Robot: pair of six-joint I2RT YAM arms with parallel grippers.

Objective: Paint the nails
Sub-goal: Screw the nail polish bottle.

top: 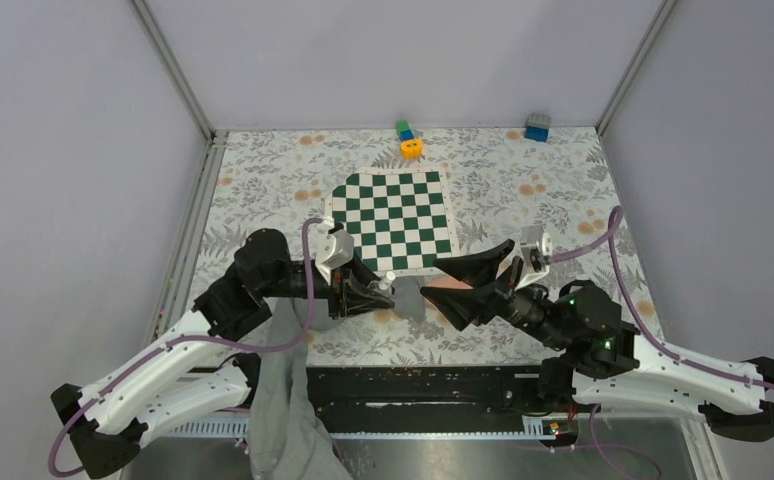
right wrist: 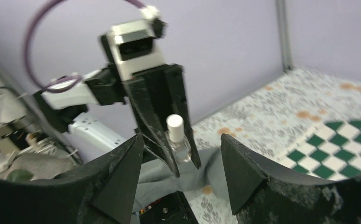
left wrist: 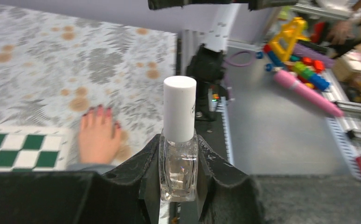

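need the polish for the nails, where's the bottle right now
Left wrist view: the bottle is clamped in the left gripper, just off the checkerboard's near edge, with the hand close by.

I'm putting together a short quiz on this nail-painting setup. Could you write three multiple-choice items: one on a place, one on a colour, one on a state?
1. Where does the hand with the dark red nails lie?
A. On the flowered cloth beside the chessboard
B. On the middle of the chessboard
C. Raised in the air

2. What colour is the polish bottle's cap?
A. Red
B. White
C. Black

3. How does the right gripper stand?
A. Shut on the bottle
B. Shut on nothing
C. Open

Key:
1 A: the hand rests flat on the cloth, next to the board.
2 B: the cap is white, on the bottle clamped in the left gripper.
3 C: its fingers are spread wide and hold nothing.
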